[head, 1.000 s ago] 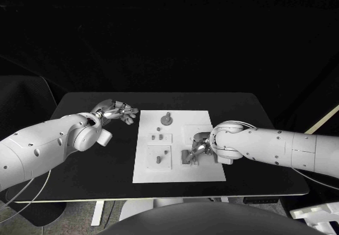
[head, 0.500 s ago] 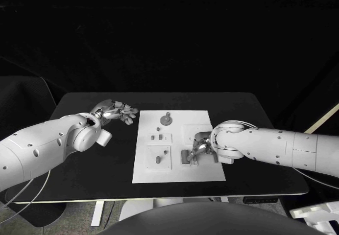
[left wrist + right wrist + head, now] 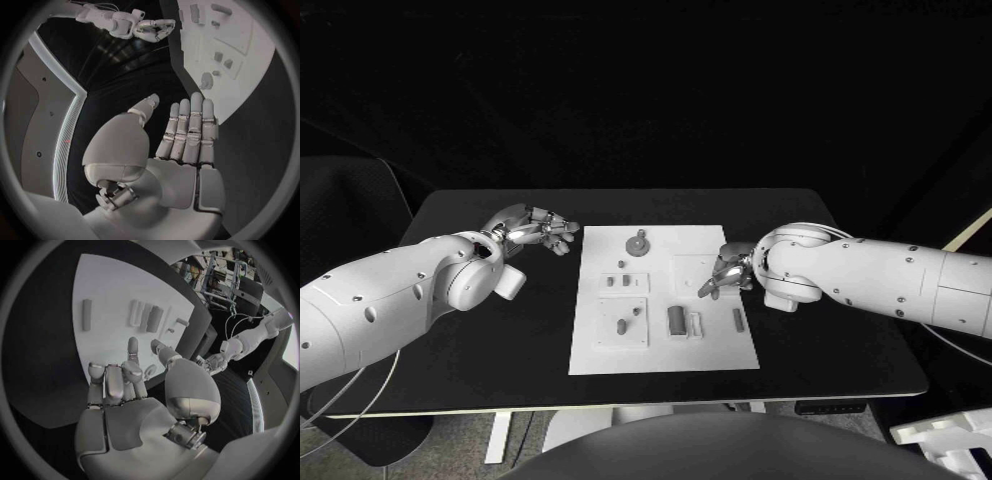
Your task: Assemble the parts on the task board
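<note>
The white task board (image 3: 668, 350) lies mid-table. My right hand (image 3: 730, 272) hovers over its right edge, fingers loosely bent and holding nothing. In front of that hand a dark block (image 3: 676, 320), a pale bar (image 3: 694, 323) and a thin bar (image 3: 737, 319) lie flat on the board. A round part (image 3: 639, 243) sits at the far end, with small pieces (image 3: 626, 282) in the left column. My left hand (image 3: 538, 230) is held open off the board's far-left corner. The right wrist view shows the right hand (image 3: 125, 375), the block (image 3: 154, 318) and the thin bar (image 3: 86, 315).
Bare black table (image 3: 502, 340) surrounds the board on all sides. The left wrist view shows my left hand (image 3: 181, 135) with straight fingers beside the board (image 3: 250, 45), and the right hand (image 3: 153, 29) far across it.
My right hand has lifted off the board's near-right area and drawn back toward the far right. The dark block and the bars it covered now lie in plain view. The left hand is still.
</note>
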`<state>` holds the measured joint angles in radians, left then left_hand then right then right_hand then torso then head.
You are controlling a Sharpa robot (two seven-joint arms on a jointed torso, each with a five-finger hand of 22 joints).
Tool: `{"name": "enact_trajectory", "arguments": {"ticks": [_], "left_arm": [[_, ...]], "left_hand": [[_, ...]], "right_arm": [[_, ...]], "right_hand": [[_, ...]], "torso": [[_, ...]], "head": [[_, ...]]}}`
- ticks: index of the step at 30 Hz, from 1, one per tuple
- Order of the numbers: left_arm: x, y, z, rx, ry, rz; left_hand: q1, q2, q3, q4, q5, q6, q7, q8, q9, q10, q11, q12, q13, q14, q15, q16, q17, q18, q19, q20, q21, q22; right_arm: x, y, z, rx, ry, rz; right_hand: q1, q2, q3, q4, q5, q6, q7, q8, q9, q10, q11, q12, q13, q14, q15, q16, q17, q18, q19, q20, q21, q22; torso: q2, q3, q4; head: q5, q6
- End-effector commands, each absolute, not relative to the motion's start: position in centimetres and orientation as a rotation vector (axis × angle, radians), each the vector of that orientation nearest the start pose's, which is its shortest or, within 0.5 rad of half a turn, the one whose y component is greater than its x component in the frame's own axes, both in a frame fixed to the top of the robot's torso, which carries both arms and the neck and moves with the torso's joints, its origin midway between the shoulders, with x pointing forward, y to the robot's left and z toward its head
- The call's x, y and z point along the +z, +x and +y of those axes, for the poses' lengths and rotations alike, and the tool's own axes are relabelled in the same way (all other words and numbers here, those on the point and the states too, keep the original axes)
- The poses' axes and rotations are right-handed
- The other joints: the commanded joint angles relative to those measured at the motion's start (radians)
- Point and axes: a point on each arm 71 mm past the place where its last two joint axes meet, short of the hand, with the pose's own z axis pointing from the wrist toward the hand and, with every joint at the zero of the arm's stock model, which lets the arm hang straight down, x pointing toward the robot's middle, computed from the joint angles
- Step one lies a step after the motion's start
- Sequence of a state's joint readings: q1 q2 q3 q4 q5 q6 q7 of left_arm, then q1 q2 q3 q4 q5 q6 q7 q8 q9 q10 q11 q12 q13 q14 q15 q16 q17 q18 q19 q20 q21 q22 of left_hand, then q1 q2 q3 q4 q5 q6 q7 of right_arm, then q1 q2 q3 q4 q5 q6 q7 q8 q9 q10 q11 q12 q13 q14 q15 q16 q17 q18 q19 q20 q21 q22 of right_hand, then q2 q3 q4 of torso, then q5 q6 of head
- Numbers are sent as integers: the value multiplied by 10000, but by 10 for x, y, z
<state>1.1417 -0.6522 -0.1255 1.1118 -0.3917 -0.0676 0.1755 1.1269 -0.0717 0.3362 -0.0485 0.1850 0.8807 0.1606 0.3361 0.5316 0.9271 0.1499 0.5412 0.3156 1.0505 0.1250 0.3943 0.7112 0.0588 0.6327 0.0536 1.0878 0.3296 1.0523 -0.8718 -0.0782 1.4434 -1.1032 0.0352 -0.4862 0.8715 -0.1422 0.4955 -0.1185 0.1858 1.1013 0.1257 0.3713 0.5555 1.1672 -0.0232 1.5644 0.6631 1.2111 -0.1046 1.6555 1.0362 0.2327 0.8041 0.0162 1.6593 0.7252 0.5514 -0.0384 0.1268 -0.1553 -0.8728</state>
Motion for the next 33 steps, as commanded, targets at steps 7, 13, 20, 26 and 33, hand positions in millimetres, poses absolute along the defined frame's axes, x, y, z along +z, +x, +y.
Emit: {"name": "enact_trajectory", "arguments": {"ticks": [7, 13, 20, 26, 33], "left_arm": [[-273, 523, 218, -12151, -8182, 19058], [-273, 523, 219, -12144, -8188, 19073], [-273, 523, 218, -12158, -8182, 19084], [-273, 523, 219, -12135, -8194, 19076], [-273, 523, 219, -12163, -8179, 19084]], "left_hand": [[-120, 8, 0, 80, 22, -7, -5, 24, 15, 60, 5, -67, 12, 37, 2, -72, 4, 169, 43, -7, 27, 12], [-121, 8, 0, 80, 22, -7, -5, 24, 15, 60, 5, -69, 12, 38, 2, -75, 4, 169, 42, -8, 27, 12], [-122, 8, 0, 81, 22, -8, -5, 24, 15, 61, 5, -71, 13, 38, 2, -78, 4, 169, 42, -8, 27, 12], [-124, 7, 0, 83, 22, -8, -5, 23, 15, 62, 5, -73, 13, 39, 2, -81, 4, 169, 41, -8, 26, 12], [-126, 7, 0, 84, 22, -9, -5, 23, 16, 62, 6, -75, 13, 39, 2, -83, 4, 169, 41, -8, 26, 12]], "right_arm": [[-310, 450, -297, 1487, 3595, 24544], [-312, 448, -307, 991, 3509, 24625], [-325, 439, -315, 535, 3463, 24866], [-337, 431, -313, 503, 3375, 25168], [-346, 429, -308, 477, 3183, 25434]], "right_hand": [[-58, -18, -33, 55, -49, -88, 66, -42, -7, 31, -28, 3, 8, 55, -13, 844, 9, 180, 60, 3, 1390, 11], [-63, -10, -34, 60, -48, -87, 65, -42, -6, 27, -27, 0, 7, 53, -12, 842, 8, 180, 59, 3, 1387, 10], [-77, -6, -39, 69, -47, -81, 63, -38, -4, 21, -25, -6, 6, 49, -12, 838, 7, 177, 55, 5, 1382, 10], [-221, -24, -102, 146, -49, -56, 57, -25, 8, -18, -6, -40, -4, 16, -6, 812, 0, 158, 25, 20, 1348, 5], [-300, -43, -135, 182, -50, -52, 55, -23, 12, -34, 2, -56, -7, 0, -4, 800, -2, 149, 9, 28, 1332, 3]], "torso": [[6, -1, 3], [10, 10, -5], [11, 8, 1], [10, 6, 2], [9, -1, 10]], "head": [[-201, 2], [-301, 2], [-356, 2], [-369, 2], [-409, 2]]}}
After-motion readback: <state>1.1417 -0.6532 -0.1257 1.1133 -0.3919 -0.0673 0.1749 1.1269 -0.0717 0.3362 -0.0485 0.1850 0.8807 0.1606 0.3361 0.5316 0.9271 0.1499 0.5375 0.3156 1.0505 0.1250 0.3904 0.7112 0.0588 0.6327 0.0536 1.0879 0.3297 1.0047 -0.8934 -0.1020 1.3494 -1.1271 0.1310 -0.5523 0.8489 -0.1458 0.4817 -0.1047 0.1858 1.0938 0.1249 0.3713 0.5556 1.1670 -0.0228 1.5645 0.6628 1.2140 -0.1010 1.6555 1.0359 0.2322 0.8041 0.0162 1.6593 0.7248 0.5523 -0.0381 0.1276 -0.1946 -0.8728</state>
